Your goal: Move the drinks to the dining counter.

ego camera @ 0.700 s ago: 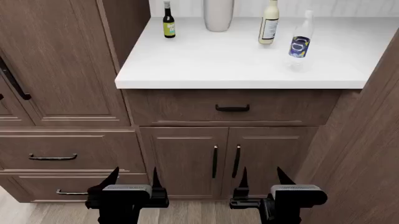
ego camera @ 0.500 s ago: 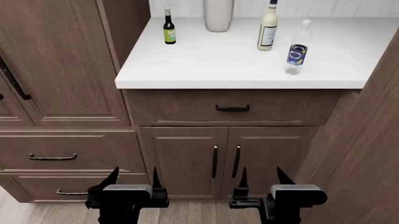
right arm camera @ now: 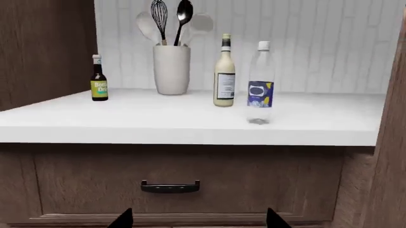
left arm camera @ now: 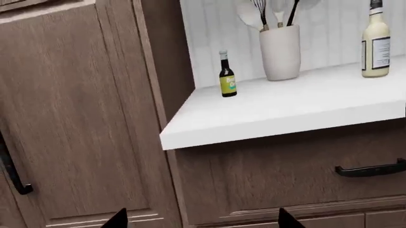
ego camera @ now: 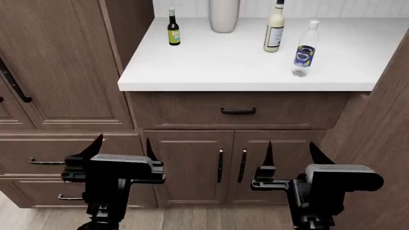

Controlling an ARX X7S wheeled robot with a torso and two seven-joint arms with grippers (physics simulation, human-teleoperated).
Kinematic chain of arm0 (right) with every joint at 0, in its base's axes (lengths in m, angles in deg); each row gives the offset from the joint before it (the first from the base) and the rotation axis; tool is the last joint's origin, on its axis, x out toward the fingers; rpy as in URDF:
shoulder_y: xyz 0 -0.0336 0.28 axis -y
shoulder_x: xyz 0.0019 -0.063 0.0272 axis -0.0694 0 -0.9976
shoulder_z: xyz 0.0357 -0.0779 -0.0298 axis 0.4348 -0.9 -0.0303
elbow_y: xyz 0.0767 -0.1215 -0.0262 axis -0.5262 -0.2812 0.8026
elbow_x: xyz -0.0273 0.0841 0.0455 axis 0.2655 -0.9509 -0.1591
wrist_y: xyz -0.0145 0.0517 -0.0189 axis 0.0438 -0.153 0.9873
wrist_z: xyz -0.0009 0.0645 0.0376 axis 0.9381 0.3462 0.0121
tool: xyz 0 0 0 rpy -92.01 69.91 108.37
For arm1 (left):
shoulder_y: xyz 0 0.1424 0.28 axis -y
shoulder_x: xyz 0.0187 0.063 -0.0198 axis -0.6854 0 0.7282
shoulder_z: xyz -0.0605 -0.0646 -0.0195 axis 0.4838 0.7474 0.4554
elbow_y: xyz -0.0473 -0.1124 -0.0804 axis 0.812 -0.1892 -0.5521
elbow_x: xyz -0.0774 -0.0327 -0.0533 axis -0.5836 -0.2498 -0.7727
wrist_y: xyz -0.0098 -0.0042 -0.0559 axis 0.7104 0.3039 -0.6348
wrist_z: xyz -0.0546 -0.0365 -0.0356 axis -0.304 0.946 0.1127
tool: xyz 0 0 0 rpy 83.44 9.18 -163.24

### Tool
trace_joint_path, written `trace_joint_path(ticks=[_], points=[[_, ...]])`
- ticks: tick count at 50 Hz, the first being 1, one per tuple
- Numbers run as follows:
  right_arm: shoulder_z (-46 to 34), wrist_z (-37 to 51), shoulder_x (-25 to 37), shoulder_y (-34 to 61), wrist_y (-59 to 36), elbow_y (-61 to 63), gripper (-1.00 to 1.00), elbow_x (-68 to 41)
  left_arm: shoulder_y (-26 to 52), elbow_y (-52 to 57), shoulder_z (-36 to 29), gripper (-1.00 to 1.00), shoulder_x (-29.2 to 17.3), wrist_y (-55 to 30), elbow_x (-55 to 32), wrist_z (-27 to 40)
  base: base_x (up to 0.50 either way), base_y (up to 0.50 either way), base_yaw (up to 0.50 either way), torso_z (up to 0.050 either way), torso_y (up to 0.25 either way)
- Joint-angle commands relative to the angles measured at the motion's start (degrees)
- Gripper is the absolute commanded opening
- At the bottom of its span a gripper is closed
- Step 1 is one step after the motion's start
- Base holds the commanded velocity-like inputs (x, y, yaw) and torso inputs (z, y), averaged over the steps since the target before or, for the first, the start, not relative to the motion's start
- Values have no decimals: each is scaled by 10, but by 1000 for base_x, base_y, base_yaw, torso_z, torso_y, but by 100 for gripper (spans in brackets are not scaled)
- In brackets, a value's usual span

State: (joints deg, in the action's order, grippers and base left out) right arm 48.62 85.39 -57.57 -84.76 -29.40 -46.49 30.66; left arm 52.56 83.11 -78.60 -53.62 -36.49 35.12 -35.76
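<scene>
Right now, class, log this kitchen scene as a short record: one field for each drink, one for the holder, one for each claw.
small dark bottle: upright on the white countertop, nearest the tall cabinet
cream bottle: upright, beside the utensil holder
clear bottle: upright, closest to the counter's front edge
utensil holder: pale, holds a whisk and spoons, between the dark and cream bottles
left claw: open, empty, below counter height
right claw: open, empty, below counter height
</scene>
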Motion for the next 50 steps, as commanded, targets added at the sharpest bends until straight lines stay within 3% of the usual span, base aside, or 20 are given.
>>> trace_joint_path(ticks=[1, 4, 6, 9, 10, 13, 31, 50], points=[[15, 5, 38, 53, -204, 213, 100, -36, 140, 171, -39, 100, -62, -300, 50, -46, 0, 0, 0, 0, 0], [-9, 14, 54, 83, -279, 275, 100, -29, 188, 198, -27, 100, -66, -374, 52, -61, 0, 0, 0, 0, 0], [-1, 54, 75, 104, -297, 290, 100, -94, 219, 245, -22, 100, -68, -431, 54, -73, 31, 0, 0, 0, 0], [-79, 301, 262, 156, -226, 290, 100, -340, 257, 304, -33, 100, -75, -506, 60, -83, 89, 0, 0, 0, 0], [-117, 374, 307, 173, -193, 290, 100, -379, 261, 316, -38, 100, -76, -517, 63, -84, 156, 0, 0, 0, 0], [-166, 444, 370, 188, -135, 289, 100, -417, 254, 319, -63, 100, -69, -512, 98, -98, 406, -20, 0, 0, 0], [-175, 436, 372, 153, -91, 260, 100, -393, 220, 270, -89, 100, -63, -450, 91, -91, 500, -51, 0, 0, 0], [-157, 454, 391, 142, -73, 272, 100, -411, 217, 272, -115, 100, -65, -459, 96, -85, 415, -365, 0, 0, 1]])
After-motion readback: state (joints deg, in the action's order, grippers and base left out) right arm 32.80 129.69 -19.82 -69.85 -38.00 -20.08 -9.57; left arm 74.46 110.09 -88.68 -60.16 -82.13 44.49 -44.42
